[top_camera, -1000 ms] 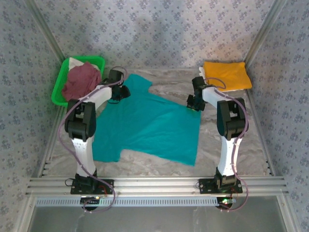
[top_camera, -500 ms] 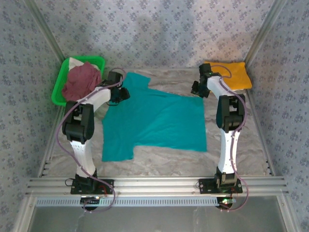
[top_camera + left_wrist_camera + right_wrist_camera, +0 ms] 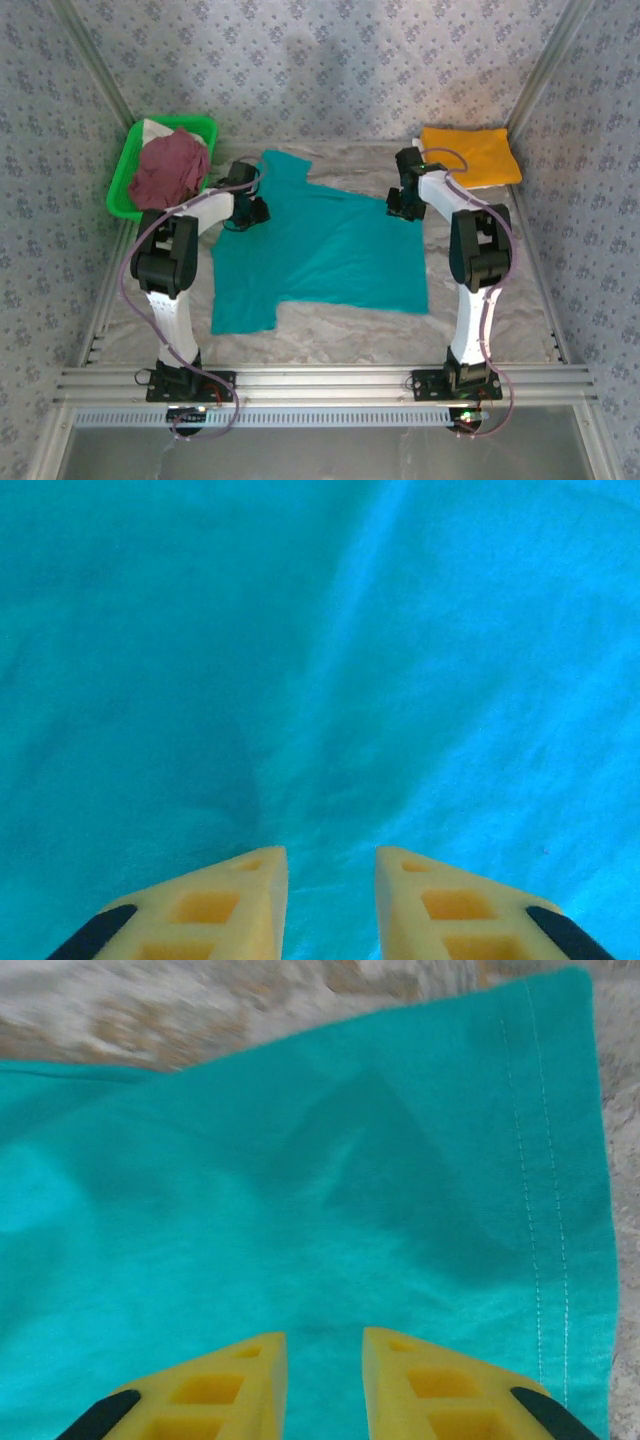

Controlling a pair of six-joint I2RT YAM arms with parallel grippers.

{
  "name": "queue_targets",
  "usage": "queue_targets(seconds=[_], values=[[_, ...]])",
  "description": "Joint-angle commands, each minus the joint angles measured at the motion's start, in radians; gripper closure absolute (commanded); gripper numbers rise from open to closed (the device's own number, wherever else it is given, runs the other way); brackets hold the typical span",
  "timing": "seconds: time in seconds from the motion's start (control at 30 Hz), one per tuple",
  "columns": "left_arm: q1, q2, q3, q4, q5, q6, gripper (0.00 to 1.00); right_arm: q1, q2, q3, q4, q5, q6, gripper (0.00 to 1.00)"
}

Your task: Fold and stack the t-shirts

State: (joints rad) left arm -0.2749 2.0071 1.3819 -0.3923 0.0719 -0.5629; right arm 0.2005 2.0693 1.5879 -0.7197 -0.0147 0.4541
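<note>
A teal t-shirt (image 3: pixel 330 250) lies spread flat on the marble-look table, one sleeve pointing to the back (image 3: pixel 285 165). My left gripper (image 3: pixel 250 208) hovers over its left shoulder area; its fingers (image 3: pixel 255 880) stand a little apart over bare teal cloth (image 3: pixel 320 660), pinching nothing. My right gripper (image 3: pixel 400 205) is over the shirt's far right corner, open, with the stitched hem (image 3: pixel 545 1240) to its right. An orange-yellow t-shirt (image 3: pixel 470 155) lies folded at the back right. A maroon t-shirt (image 3: pixel 165 170) is bunched in the basket.
The green plastic basket (image 3: pixel 125 175) sits at the back left against the patterned wall. Bare table (image 3: pixel 340 335) runs along the front, before the aluminium rail (image 3: pixel 320 380). A white cloth edge (image 3: pixel 150 128) pokes out under the maroon shirt.
The teal shirt was slanted a second ago and now lies squared and flat. The right gripper swung to the back, then came forward and left. The left gripper slid slightly nearer.
</note>
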Motion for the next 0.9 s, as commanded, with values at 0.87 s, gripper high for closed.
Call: queue_targets(seconds=[0.87], values=[[-0.004,-0.292,-0.013,0.007,-0.072,-0.067,0.54,-0.004,-0.139,0.238,-0.067,-0.014,-0.085,0.55]])
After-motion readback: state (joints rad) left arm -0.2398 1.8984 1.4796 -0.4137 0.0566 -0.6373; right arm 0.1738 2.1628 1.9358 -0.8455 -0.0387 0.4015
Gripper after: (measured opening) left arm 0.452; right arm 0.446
